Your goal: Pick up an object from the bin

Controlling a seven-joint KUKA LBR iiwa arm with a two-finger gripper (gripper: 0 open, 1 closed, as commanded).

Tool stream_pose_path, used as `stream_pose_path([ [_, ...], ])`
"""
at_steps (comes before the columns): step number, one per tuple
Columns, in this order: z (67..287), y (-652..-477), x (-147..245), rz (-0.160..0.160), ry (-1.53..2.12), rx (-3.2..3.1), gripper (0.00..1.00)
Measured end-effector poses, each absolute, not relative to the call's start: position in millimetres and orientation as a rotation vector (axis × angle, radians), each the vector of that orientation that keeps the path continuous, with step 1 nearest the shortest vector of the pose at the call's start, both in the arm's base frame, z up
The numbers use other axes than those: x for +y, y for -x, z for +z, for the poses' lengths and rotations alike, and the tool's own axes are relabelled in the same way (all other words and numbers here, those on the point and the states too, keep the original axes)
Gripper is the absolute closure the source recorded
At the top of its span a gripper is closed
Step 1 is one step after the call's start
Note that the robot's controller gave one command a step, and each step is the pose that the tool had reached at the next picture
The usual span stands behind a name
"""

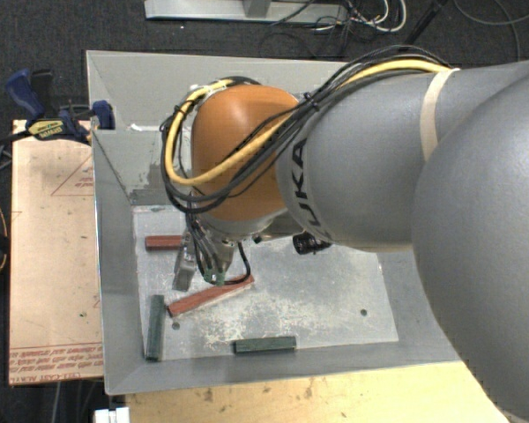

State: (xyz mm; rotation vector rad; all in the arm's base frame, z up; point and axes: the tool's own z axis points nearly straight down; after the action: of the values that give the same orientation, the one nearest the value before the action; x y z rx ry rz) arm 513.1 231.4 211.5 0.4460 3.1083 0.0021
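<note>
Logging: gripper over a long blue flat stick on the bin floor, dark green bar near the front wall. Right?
No: the camera view shows the long flat stick under the gripper is reddish-brown, not blue. The dark green bar near the front wall stands.

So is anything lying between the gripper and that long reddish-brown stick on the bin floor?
Nothing visible does. The gripper hangs just over the long reddish-brown stick. The short reddish-brown block lies apart to its upper left, and the two dark grey bars lie nearer the front of the grey metal bin, clear of both.
</note>
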Motion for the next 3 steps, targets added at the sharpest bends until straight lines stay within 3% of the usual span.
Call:
stream_pose_path([
  [1, 211, -513.1, 231, 0.001, -0.447, 3.108, 0.00],
  [2, 211, -513.1, 231, 0.001, -0.447, 3.108, 0.00],
  [3, 150, -504.8, 216, 0.005, -0.411, 3.110, 0.00],
])
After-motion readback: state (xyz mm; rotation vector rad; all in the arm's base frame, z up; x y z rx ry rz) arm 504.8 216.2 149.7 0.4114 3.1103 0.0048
